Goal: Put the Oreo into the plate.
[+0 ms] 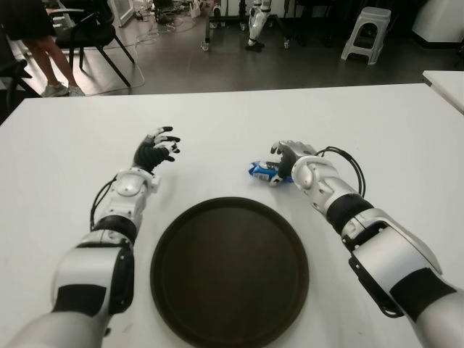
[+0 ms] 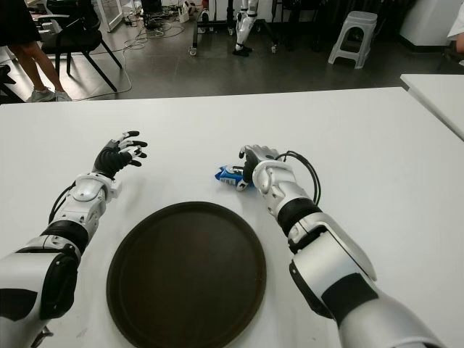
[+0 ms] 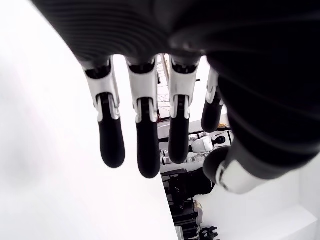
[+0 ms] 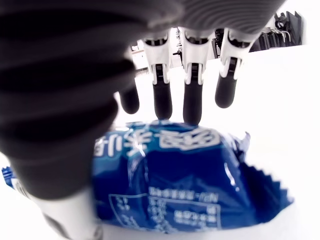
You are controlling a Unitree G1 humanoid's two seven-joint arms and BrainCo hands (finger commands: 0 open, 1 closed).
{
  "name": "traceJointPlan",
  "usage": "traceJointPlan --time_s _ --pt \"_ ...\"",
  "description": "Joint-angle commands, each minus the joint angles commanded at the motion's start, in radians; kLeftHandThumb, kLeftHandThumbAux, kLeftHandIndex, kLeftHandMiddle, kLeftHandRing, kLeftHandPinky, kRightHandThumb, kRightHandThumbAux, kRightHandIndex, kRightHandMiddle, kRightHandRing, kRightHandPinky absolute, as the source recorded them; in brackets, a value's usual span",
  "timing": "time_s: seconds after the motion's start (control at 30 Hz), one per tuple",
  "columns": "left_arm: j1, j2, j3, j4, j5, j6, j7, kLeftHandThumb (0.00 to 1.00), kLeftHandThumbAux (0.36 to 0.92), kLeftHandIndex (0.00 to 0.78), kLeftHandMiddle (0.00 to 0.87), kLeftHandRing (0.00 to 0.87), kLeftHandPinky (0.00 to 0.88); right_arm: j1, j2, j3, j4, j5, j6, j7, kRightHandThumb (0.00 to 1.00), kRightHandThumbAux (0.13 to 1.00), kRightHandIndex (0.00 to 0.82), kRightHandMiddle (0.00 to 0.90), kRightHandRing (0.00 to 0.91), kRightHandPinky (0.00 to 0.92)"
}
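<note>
Oreo pack (image 1: 262, 171), blue wrapper w/ white print, lies on white table (image 1: 362, 123), just beyond the far right rim of the plate (image 1: 229, 271) and not in it. Plate is dark, round, sits near the table's front edge btwn the two arms, nothing on it.

Right hand (image 1: 288, 161) is at the pack, on its right side. In right wrist view the pack (image 4: 187, 182) fills the space under the palm; fingers (image 4: 193, 102) reach over its far edge, thumb shows at the near side, so the hand is cupped around the pack. Can't tell if fingers are actually pressing on it or if it's lifted off the table.

Left hand (image 1: 156, 150) is over bare table, well apart from the pack, beyond the plate's far left side. Its fingers (image 3: 142, 145) hang loose & spread, holding nothing; can't tell if it touches the table.

Background: gray floor past the far table edge, a white stool (image 1: 366, 32), black chair (image 1: 94, 36), a person's legs (image 1: 45, 61) at far left, second white table corner (image 1: 446, 83) at right.
</note>
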Motion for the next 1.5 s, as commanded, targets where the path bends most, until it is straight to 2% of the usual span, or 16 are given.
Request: traceJointPlan --time_s 0.1,0.13,0.17,0.27,0.5,0.93,1.23,1.5 --pt "0.0 -0.001 0.003 0.0 -0.003 0.002 -0.003 0.198 0.71 0.189 0.318 0.387 0.427 0.0 -0.004 0.004 -0.002 -0.001 -0.002 -0.001 0.0 0.914 0.423 0.472 0.478 0.49" --pt "0.0 -0.002 0.004 -0.001 -0.004 0.002 -0.004 0.197 0.711 0.189 0.317 0.387 0.427 0.0 -0.005 0.005 -0.002 -0.001 -0.004 -0.002 0.0 0.917 0.428 0.484 0.492 0.505" --pt "0.0 -0.003 0.004 -0.001 -0.005 0.002 -0.005 0.197 0.711 0.189 0.317 0.388 0.425 0.001 -0.006 0.005 -0.003 0.0 -0.005 -0.003 0.019 0.919 0.448 0.524 0.535 0.552" --pt "0.002 -0.003 0.007 -0.003 -0.008 0.0 -0.008 0.201 0.711 0.189 0.315 0.386 0.422 0.004 -0.009 0.006 -0.008 -0.001 -0.007 -0.006 0.072 0.914 0.481 0.592 0.606 0.619" --pt "0.004 -0.005 0.011 -0.007 -0.016 -0.003 -0.016 0.223 0.701 0.188 0.309 0.379 0.43 0.007 -0.014 0.009 -0.014 -0.002 -0.013 -0.009 0.109 0.905 0.502 0.639 0.652 0.651" --pt "0.005 -0.006 0.009 -0.006 -0.019 -0.001 -0.011 0.244 0.701 0.177 0.303 0.374 0.437 0.012 -0.023 0.012 -0.017 -0.002 -0.025 -0.008 0.077 0.912 0.491 0.653 0.669 0.658" --pt "0.002 -0.008 -0.002 -0.007 -0.008 0.004 0.012 0.211 0.709 0.196 0.321 0.388 0.437 0.01 -0.025 0.013 -0.012 0.0 -0.035 0.004 0.063 0.919 0.491 0.631 0.64 0.621" --pt "0.003 -0.01 -0.003 -0.008 -0.012 0.002 0.01 0.216 0.714 0.194 0.318 0.392 0.427 0.01 -0.031 0.012 -0.011 0.004 -0.051 0.029 0.006 0.909 0.507 0.572 0.58 0.559"
